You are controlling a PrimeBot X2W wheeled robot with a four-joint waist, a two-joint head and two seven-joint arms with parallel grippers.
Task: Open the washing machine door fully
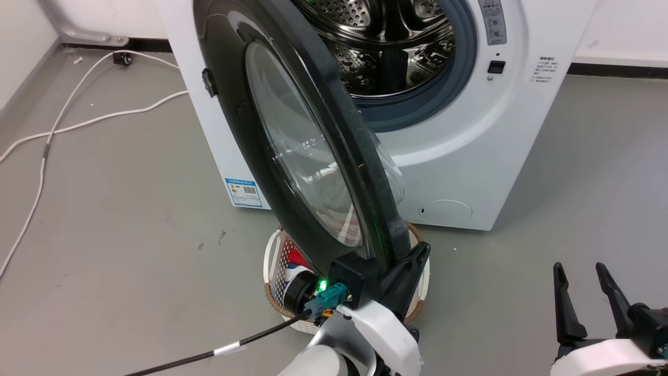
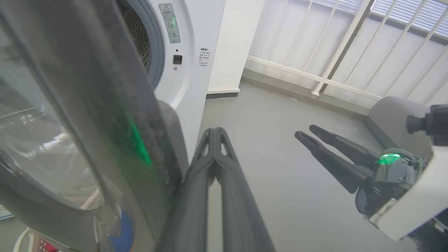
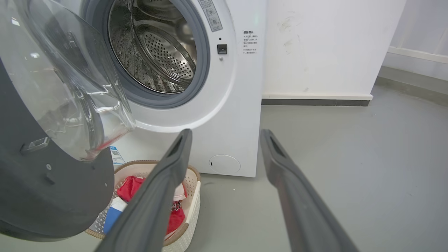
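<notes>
We found the washing machine door (image 1: 292,156) half-swung and edge-on, lying just left of our left hand (image 2: 213,133), whose closed, empty fingers touched its inner rim, while our right hand (image 1: 579,269) hung open well off to the right.

Washing machine door (image 1: 300,151) glossy black plastic with clear smooth glass centre, drum (image 1: 365,21) perforated shiny steel, door seal (image 1: 417,107) matt grey rubber, basket (image 3: 194,190) white perforated plastic.

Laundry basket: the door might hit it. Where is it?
The laundry basket sits before the washing machine's left half, beneath the open door's lower edge, bottom centre of the head view.
</notes>
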